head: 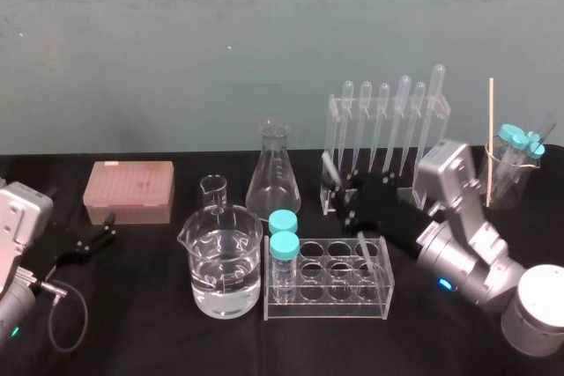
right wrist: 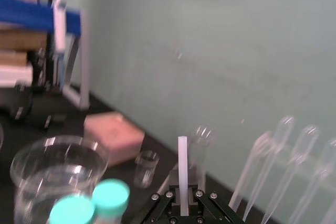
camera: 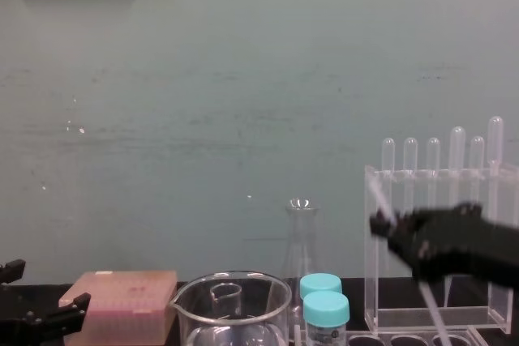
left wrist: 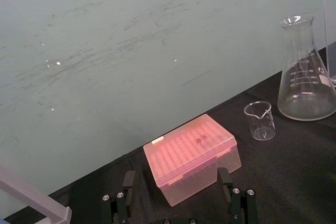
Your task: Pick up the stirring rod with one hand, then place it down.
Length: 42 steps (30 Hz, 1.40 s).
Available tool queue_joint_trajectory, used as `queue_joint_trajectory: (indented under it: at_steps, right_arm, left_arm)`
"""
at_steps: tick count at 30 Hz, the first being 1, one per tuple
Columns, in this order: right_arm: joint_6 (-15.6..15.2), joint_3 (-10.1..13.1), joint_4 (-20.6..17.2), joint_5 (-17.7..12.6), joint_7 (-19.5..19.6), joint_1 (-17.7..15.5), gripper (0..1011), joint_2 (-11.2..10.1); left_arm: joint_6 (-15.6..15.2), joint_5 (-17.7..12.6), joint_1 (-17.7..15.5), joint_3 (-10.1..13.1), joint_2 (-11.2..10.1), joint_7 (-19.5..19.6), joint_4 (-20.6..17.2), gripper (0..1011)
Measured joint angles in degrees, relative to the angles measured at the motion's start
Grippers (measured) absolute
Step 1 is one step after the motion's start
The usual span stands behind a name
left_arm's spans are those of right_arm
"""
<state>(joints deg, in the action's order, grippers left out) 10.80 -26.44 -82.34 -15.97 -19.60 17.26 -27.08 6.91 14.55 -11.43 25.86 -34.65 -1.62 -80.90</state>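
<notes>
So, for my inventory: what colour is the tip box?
Pink tip box, clearest in left wrist view.

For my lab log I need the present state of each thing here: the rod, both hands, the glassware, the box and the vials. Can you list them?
stirring rod: gripped, tilted
right hand: shut on the stirring rod
left hand: open, parked at the left
large beaker: partly filled with clear liquid
small beaker: empty, upright
conical flask: empty, upright
pink box: lid closed
vials: capped, upright in the low rack

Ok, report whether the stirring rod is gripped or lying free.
Gripped: the right claw is shut on the stirring rod, which slants through it. The left claw rests open near the pink box.
</notes>
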Motion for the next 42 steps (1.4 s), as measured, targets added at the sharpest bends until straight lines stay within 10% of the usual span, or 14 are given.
queue_joint_trajectory:
  at_steps: [18,42]
  right_arm:
    - [9.0,10.1,-7.1,-5.3,1.1,-3.7,71,2.5]
    - [9.8,11.3,-6.6,-4.1,0.3,-6.1,71,2.0]
  left_arm:
    - [0.0,0.0,0.0,0.0,0.0,0.0,0.0,1000]
    - [0.0,0.0,0.0,0.0,0.0,0.0,0.0,1000]
